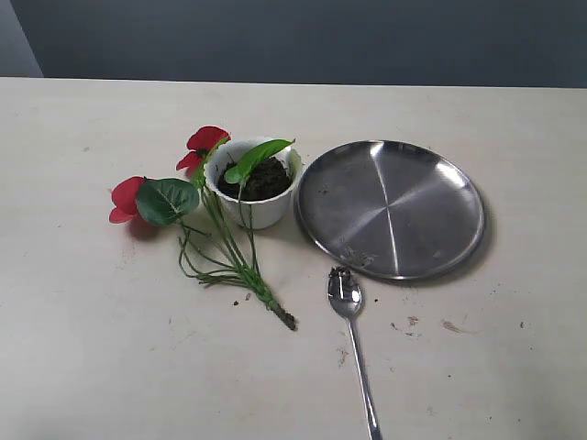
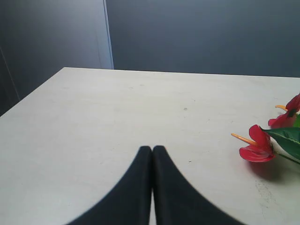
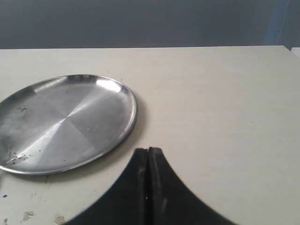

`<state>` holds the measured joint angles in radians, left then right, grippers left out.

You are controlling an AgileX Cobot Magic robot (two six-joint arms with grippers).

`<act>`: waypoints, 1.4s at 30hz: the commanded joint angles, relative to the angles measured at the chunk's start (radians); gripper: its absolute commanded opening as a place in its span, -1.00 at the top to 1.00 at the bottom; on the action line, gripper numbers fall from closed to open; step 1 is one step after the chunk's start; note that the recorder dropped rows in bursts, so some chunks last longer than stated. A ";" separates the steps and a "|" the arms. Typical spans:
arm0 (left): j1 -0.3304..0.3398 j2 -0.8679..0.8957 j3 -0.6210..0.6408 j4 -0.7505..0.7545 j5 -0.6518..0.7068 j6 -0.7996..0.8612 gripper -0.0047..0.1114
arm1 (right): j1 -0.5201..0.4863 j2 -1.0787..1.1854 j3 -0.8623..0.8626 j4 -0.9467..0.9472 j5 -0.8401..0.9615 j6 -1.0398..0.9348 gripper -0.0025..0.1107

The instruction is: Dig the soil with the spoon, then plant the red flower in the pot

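A small white pot stands mid-table, filled with dark soil. The red flower lies on the table against the pot's left side, one leaf draped over the soil, its stems running toward the front and ending in a dark base. Its blooms also show in the left wrist view as red flower. A metal spoon lies in front of the plate, dirt specks in its bowl. My left gripper is shut and empty, short of the blooms. My right gripper is shut and empty beside the plate. Neither gripper appears in the exterior view.
A large round steel plate sits right of the pot, with a few soil crumbs near its front rim; it shows as steel plate in the right wrist view. Soil crumbs dot the table right of the spoon.
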<state>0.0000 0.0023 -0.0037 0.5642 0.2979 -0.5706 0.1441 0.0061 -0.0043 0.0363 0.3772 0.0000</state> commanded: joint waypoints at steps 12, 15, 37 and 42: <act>0.000 -0.002 0.004 0.002 -0.008 -0.002 0.91 | -0.005 -0.006 0.004 -0.036 -0.106 0.000 0.97; 0.000 -0.002 0.004 0.002 -0.008 -0.002 0.91 | -0.005 -0.006 0.004 0.212 -0.308 0.090 0.97; 0.000 -0.002 0.004 0.002 -0.007 -0.002 0.91 | -0.003 0.242 -0.369 0.674 -0.023 -0.415 0.97; 0.000 -0.002 0.004 0.002 -0.007 -0.002 0.91 | -0.003 0.619 -0.653 0.559 0.209 -0.432 0.97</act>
<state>0.0000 0.0023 -0.0037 0.5642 0.2979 -0.5706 0.1441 0.4429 -0.5310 0.6642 0.4575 -0.4038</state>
